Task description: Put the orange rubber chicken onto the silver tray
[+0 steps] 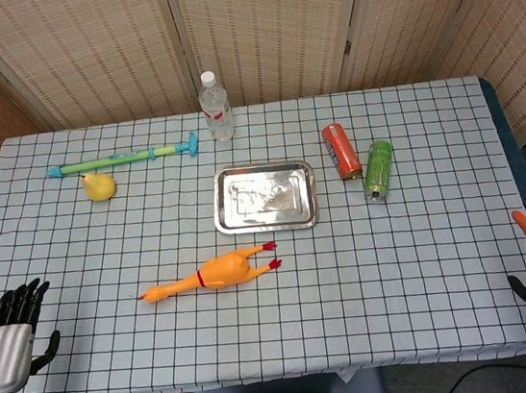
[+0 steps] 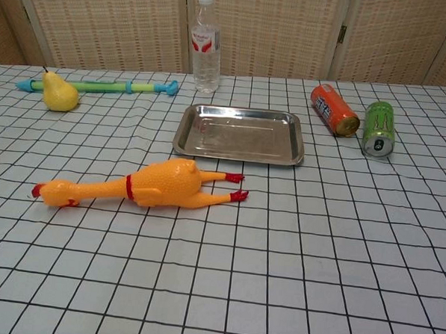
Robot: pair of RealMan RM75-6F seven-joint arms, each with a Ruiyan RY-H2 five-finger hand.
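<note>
Woven folding screen [image 1: 260, 22] behind a table [image 1: 429, 281] in checked cloth.

You've got a white table [image 1: 428, 272] cloth with a black grid. The rubber chicken [image 2: 143, 187] is orange with a red collar, comb and feet, just in front of the shiny silver tray [image 2: 238, 154]. Right of the tray: orange can [image 2: 334, 109], green can [image 2: 378, 128]. Left of it: yellow pear [image 2: 59, 93], blue-green squirt tube [image 2: 100, 86]. Hands: silver palms, black fingers.

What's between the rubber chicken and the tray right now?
Nothing: only bare checked tablecloth separates the rubber chicken from the silver tray. The chest view shows the strip best; the head view agrees.
</note>
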